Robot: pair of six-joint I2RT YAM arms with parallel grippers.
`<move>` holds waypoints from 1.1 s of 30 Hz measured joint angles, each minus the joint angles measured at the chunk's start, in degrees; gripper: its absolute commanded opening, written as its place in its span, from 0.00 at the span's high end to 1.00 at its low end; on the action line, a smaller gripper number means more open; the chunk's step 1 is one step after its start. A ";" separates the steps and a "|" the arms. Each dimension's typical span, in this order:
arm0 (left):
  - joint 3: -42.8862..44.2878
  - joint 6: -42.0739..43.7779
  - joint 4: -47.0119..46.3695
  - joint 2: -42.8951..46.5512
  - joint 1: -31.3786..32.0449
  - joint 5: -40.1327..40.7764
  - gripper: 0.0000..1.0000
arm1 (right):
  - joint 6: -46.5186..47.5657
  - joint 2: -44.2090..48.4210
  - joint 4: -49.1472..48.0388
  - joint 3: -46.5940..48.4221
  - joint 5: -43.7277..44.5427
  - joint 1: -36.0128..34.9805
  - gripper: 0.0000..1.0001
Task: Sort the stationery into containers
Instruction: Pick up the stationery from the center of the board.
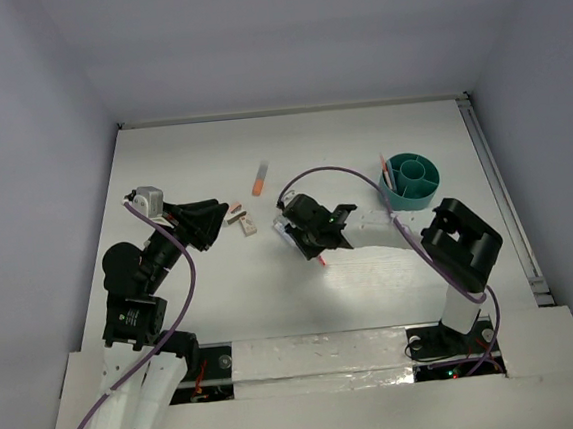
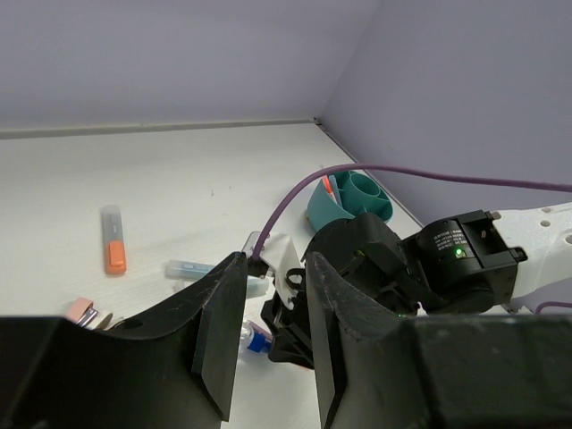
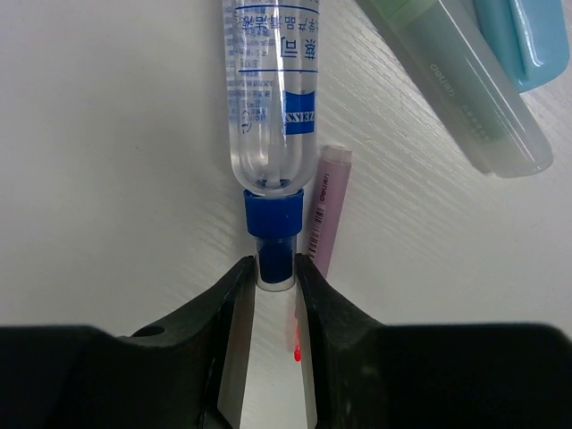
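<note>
My right gripper is low over the table, its jaws closed against the tip of the blue-capped clear bottle, which lies flat. A pink pen lies right beside it, touching the right finger. A green highlighter and a blue highlighter lie further right. The teal cup stands at the back right with pens in it. My left gripper hovers open and holds nothing, pointed toward the right gripper. An orange marker lies mid-table.
Small erasers lie just ahead of the left gripper. A purple cable arcs over the right wrist. Walls close the table at the back and sides.
</note>
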State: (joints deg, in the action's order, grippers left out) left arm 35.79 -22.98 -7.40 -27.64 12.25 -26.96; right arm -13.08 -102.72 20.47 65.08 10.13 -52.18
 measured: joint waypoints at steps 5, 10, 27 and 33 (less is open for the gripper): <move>0.00 0.00 0.00 0.00 0.00 0.00 0.70 | -0.02 -0.02 0.17 0.04 0.22 -0.68 0.64; 0.00 0.00 0.00 0.00 0.00 0.00 0.70 | -0.02 -0.15 0.20 0.11 0.24 -1.18 0.65; 0.00 0.00 0.00 0.02 0.00 0.02 0.71 | -0.22 2.62 3.54 0.72 2.49 -3.23 0.89; 0.00 -0.04 0.02 0.00 0.00 0.35 0.71 | 0.22 8.48 7.13 2.97 1.36 -3.74 0.90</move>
State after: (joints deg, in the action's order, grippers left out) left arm 35.79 -23.03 -7.38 -27.64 12.25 -26.61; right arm -12.86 -94.24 27.59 68.05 11.49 -55.92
